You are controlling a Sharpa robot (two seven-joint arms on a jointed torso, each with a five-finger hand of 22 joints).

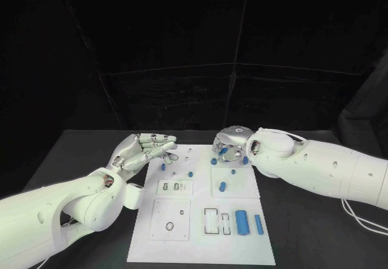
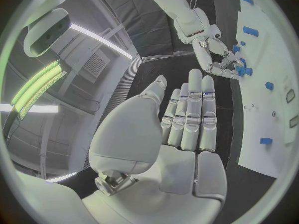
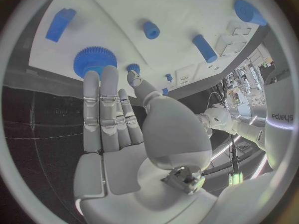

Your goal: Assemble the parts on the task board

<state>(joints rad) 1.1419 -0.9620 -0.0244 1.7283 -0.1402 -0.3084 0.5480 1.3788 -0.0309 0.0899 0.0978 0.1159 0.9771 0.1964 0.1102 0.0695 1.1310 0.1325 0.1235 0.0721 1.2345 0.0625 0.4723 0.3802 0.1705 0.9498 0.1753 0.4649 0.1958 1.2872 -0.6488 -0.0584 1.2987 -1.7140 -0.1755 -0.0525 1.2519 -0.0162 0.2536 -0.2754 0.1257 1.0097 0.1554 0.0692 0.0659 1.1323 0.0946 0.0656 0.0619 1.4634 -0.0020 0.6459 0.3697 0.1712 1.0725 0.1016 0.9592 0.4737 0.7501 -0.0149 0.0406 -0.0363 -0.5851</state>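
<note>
dark backdrop | bright overhead light on table | wrist views fisheye-bent

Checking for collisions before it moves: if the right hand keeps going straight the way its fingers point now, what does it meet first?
Most likely the blue toothed gear: in the right wrist view the right hand has its fingertips right at the gear's edge on the task board. Whether they already touch is unclear.

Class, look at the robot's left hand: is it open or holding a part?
Open. In its wrist view the left hand shows a bare palm with straight fingers, nothing between them; the head view shows it beside the task board.
</note>
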